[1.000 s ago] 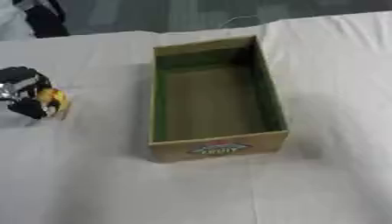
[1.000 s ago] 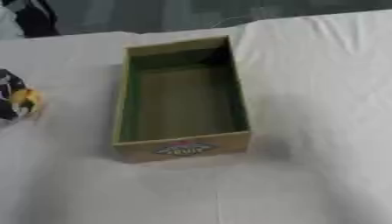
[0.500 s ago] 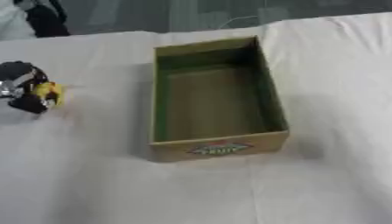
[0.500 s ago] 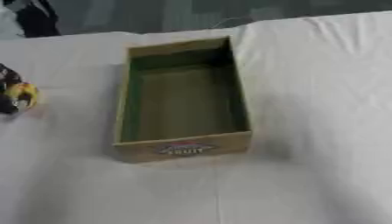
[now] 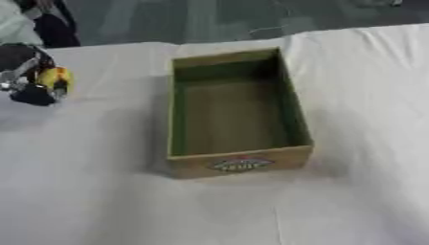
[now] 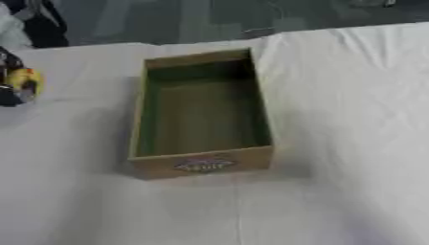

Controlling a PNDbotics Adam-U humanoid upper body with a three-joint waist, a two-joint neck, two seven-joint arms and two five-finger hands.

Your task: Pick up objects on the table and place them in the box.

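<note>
Cardboard was nearest me: the box (image 5: 234, 112), green inside and bare of contents, stood on the white table (image 5: 360, 143) with its long axis running away from me. Well apart from it, farther back on the left, my left hand (image 5: 25, 72) had its fingers curled round a small yellow object (image 5: 57, 79); the box lay to its right. My right hand showed nowhere. The left eye view showed that hand more fully than the right eye view.

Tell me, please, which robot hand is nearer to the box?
Left. The left robot hand sits to the left of the box, apart from it; the right robot hand shows in neither view.
</note>
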